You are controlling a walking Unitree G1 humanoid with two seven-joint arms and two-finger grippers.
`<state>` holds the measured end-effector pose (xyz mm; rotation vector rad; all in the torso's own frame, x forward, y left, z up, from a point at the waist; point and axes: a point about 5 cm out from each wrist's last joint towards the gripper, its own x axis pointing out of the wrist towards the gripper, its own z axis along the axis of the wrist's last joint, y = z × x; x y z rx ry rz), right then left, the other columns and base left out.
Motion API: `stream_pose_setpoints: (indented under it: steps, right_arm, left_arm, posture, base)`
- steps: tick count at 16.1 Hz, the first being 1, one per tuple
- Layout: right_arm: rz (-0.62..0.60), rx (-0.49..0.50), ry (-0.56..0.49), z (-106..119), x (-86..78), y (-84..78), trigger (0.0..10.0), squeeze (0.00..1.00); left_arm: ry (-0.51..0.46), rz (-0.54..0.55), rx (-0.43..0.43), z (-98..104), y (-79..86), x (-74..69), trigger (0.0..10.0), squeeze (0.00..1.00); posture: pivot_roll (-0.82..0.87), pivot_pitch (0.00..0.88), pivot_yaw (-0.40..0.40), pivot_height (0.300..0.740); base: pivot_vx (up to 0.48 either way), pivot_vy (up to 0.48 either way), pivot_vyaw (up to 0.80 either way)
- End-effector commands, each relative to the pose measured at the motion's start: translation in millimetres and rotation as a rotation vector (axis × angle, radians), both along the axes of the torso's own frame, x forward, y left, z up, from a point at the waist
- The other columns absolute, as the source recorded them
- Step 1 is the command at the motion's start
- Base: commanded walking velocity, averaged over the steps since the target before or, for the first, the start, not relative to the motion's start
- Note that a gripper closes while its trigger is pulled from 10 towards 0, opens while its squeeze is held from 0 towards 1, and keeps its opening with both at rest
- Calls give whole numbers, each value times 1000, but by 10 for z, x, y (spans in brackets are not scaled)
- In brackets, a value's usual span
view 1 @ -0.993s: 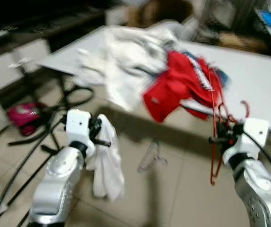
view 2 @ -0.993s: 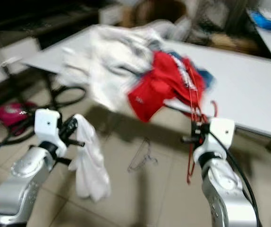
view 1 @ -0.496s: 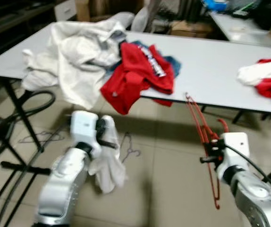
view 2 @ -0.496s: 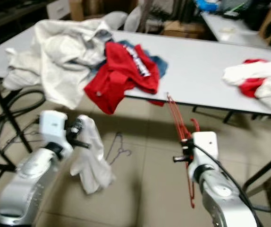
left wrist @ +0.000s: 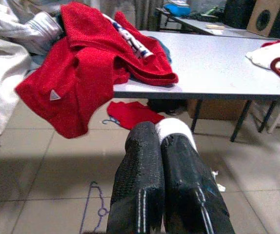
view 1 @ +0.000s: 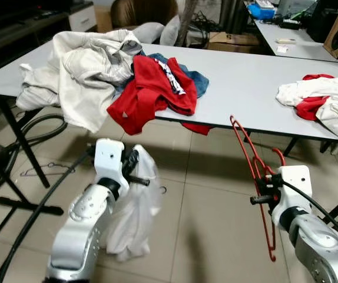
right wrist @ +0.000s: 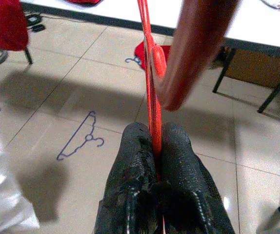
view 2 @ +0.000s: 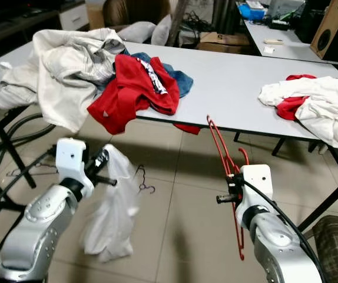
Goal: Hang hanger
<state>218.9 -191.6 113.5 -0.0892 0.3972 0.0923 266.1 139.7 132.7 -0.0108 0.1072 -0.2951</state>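
Note:
My right gripper is shut on a red plastic hanger, which stands nearly upright in front of the grey table's front edge. The right wrist view has the hanger pinched between the black fingers. My left gripper is shut on a white garment that hangs limp toward the tiled floor. A bit of white cloth pokes out at the fingertips in the left wrist view.
On the table lie a heap of white clothes, a red garment draping over the edge, and a white-and-red pile at the right. Thin wire hangers lie on the floor. Black cables and a stand leg are at left.
The camera has swung and steadied, so the table now sits squarely ahead and sharp. Both grippers keep their hold; the white garment has swung a little.

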Motion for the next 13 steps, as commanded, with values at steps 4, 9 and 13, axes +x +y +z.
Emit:
stream_pose_setpoints:
  steps: [4, 9, 13]
  right_arm:
    - [73, 14, -77, 116, 38, 102, 10000, 0]
    - [110, 43, -110, 154, 43, 156, 10000, 0]
    - [125, 51, -132, 184, 65, 171, 10000, 0]
  left_arm:
    - [-40, 2, 28, 65, 55, 43, 10000, 0]
    - [-47, 22, 7, 104, 139, 75, 10000, 0]
    - [-52, 31, 2, 135, 178, 97, 10000, 0]
  posture:
    - [-47, 0, -15, 740]
    - [-47, 0, -10, 740]
    - [-45, 0, -10, 740]
  base:
    - [0, 0, 0]
    - [250, 0, 0]
    - [354, 0, 0]
